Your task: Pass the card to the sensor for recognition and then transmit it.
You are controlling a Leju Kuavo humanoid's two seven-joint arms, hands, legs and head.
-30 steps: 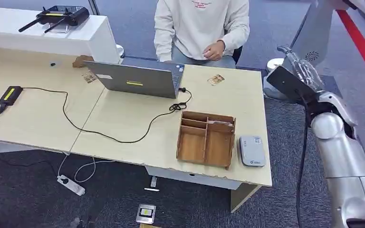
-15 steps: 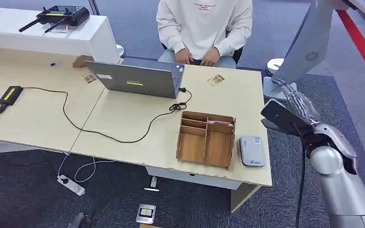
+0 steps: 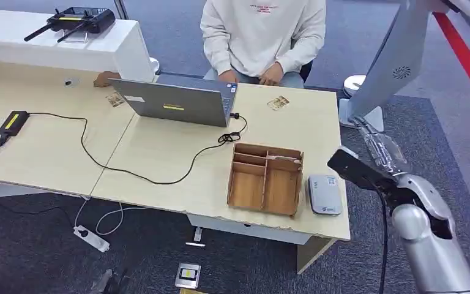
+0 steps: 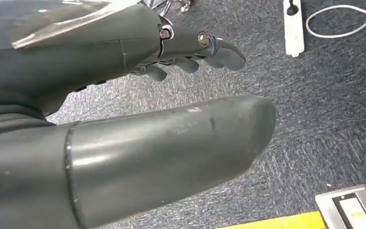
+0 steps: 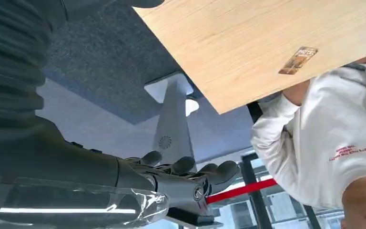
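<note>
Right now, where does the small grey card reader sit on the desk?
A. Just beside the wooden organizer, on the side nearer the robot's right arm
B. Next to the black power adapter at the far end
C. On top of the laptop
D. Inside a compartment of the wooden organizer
A: the grey card reader lies flat on the desk right beside the wooden organizer, toward the right hand.

Bright, even indoor light with soft shadows — sharp head view, wrist views blurred up close.
</note>
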